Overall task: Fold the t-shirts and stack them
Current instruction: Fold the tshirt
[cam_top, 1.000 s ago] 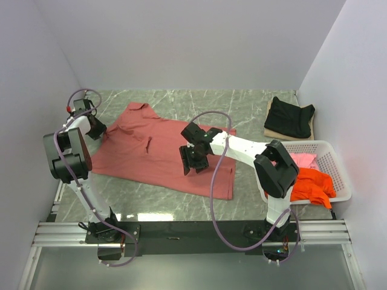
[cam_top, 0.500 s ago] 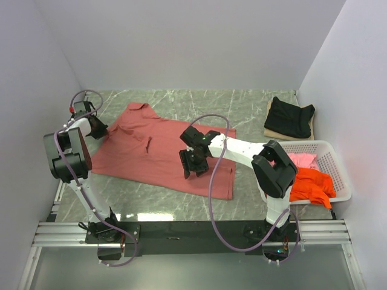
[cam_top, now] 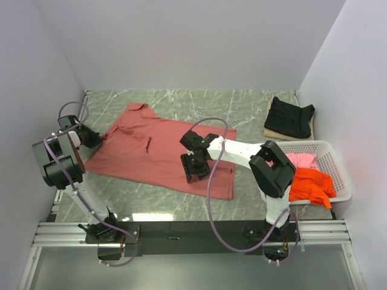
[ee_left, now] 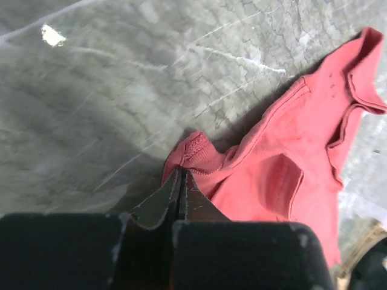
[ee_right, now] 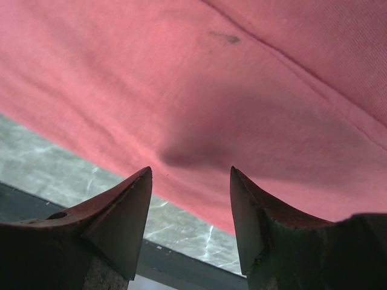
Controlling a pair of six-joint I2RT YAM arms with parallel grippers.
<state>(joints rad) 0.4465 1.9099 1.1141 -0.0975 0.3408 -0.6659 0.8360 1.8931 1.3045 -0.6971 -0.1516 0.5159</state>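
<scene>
Across the grey marble table (cam_top: 242, 112), spread nearly flat toward the left: a brick-red t-shirt (cam_top: 151, 154), collar at the left end. By the right wall, a white lattice basket (cam_top: 338, 175) holding an orange t-shirt (cam_top: 308, 184) and a pink t-shirt (cam_top: 304, 160). Beyond it, folded on a tan board (cam_top: 272, 132), a black t-shirt (cam_top: 290, 116). At the red sleeve, left gripper (ee_left: 181, 181) pinched tight on the cuff. Over the near edge, right gripper (ee_right: 190, 181) spread wide, gripping nothing.
</scene>
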